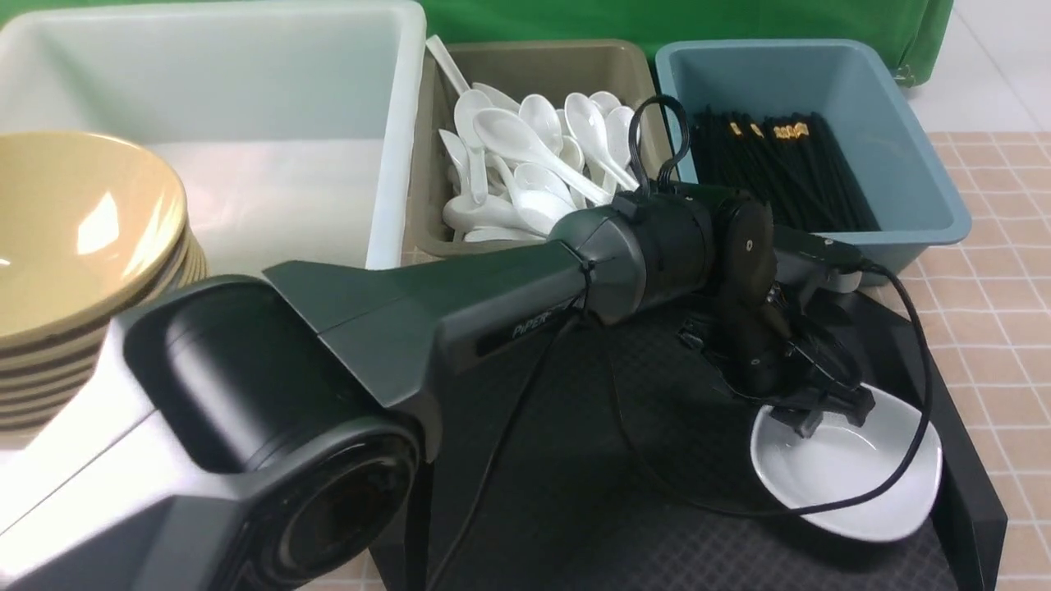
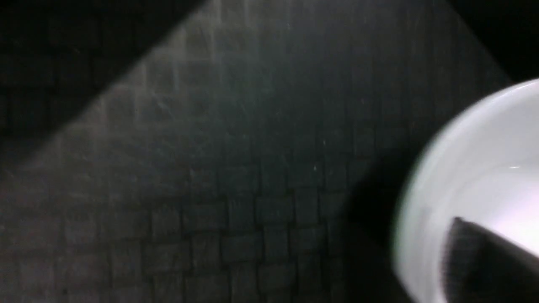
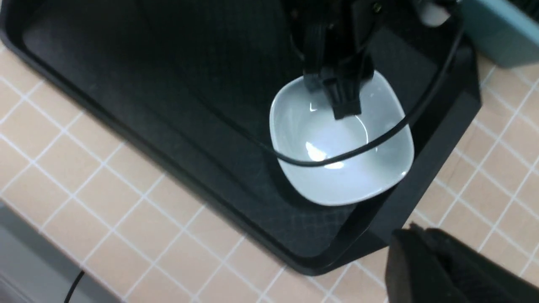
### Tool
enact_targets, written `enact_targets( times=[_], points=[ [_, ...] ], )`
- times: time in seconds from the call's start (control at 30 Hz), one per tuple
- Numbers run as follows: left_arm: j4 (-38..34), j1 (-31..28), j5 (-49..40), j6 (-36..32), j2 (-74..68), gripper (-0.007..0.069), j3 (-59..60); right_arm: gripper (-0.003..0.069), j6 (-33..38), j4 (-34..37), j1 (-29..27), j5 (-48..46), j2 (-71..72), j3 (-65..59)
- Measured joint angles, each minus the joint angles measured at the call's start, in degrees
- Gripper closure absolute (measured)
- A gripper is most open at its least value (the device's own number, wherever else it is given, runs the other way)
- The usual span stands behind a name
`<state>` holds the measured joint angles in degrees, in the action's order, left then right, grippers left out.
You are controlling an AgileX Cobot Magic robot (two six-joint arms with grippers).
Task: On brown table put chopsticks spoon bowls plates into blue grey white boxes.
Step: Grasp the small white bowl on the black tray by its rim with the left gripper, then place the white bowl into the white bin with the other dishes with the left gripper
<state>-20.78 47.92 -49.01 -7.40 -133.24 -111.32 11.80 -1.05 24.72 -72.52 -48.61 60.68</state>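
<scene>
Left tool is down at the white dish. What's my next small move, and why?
Probably finish closing: the left tool is still closing on the rim of the white dish, which sits on the black tray. Check the grip holds before carrying.

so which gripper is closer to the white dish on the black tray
Left. The left gripper is on the white dish, still closing on its rim; the right gripper hangs beyond the black tray's corner, over the table.

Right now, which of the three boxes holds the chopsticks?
The blue box, farthest right: black chopsticks lie in it. The olive-grey box in the middle holds white spoons; the big white box shows neither.
</scene>
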Motion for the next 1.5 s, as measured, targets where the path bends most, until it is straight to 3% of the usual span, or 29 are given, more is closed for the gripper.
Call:
enact_targets(
  times=[0.03, 0.1, 0.2, 0.47, 0.6, 0.73, 0.9, 1.13, 1.3, 1.5],
  points=[
    [0.00, -0.06, -0.29, 0.00, 0.00, 0.0516, -0.19, 0.0610, 0.00, 0.00, 0.00, 0.00, 0.00, -0.12],
    [1.47, -0.59, -4.21, 0.14, 0.60, 0.0591, -3.10, 0.0610, 0.00, 0.00, 0.00, 0.06, 0.00, -0.31],
    [6.12, -2.17, -11.36, 0.14, 3.95, 0.0619, -7.28, 0.0610, 0.63, 1.05, 0.00, 1.89, 0.00, -0.26],
    [17.76, -9.47, -21.93, 0.43, 21.82, 0.0619, -9.20, 0.0610, 12.09, 18.17, 0.60, 4.74, -8.65, 7.97],
    [19.27, -14.79, -22.08, 1.71, 32.54, 0.0619, -3.14, 0.0610, 13.66, 19.83, 5.40, 5.16, -15.00, 13.75],
    [19.86, -23.00, -22.22, 2.94, 44.69, 0.0619, 11.52, 0.0610, 13.89, 19.88, 16.95, 6.73, -22.09, 20.23],
    [19.97, -34.16, -17.51, 3.20, 57.77, 0.0620, 32.24, 0.0610, 13.96, 15.96, 27.50, 8.19, -29.31, 25.87],
    [18.03, -45.71, -10.16, 0.97, 64.61, 0.0620, 45.03, 0.0610, 13.96, 13.82, 29.66, 8.20, -34.83, 29.28],
    [17.03, -46.96, -7.98, -4.14, 62.56, 0.0620, 46.84, 0.0610, 13.96, 13.64, 29.66, 8.20, -35.29, 29.41],
    [10.39, -46.96, -6.77, -10.98, 57.42, 0.0620, 46.90, 0.0610, 13.96, 13.64, 29.66, 8.20, -35.29, 29.45]
  ],
)
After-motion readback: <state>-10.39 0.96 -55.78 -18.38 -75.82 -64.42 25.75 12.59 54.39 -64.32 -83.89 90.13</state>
